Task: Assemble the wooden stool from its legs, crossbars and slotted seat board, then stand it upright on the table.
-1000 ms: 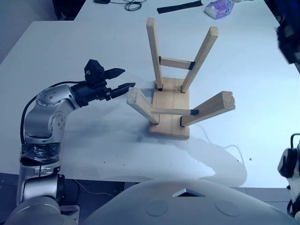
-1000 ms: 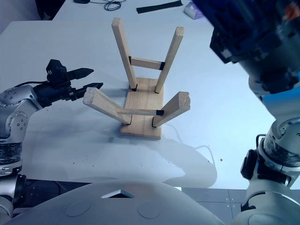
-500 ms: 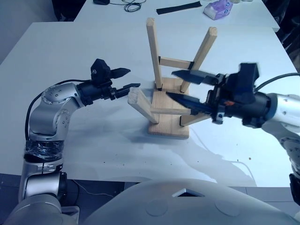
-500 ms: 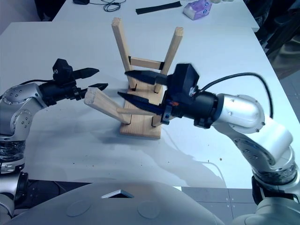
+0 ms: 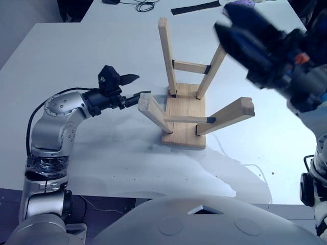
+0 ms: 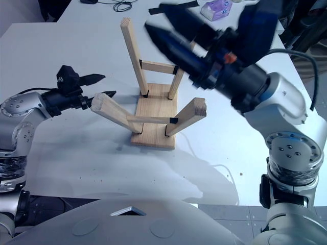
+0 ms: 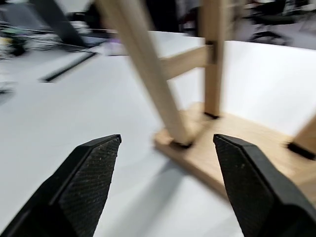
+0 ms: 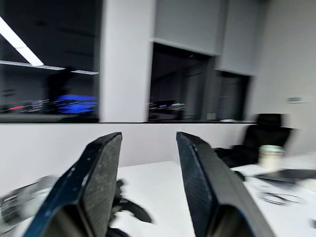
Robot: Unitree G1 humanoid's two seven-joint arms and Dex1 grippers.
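Stool (image 5: 185, 120) is assembled but inverted, midway between the bench (image 5: 76, 51) side edges; uprighting is outstanding; left hand (image 5: 142, 86), wide, is positioned beside a leg (image 5: 153, 115); right hand (image 8: 148, 138), partly closed, is held above; a leg grasp is judged necessary.

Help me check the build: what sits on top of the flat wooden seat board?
Four pale wooden legs rise from the flat wooden seat board, joined in pairs by two thin wooden crossbars. Its underside, against the white table, is hidden.
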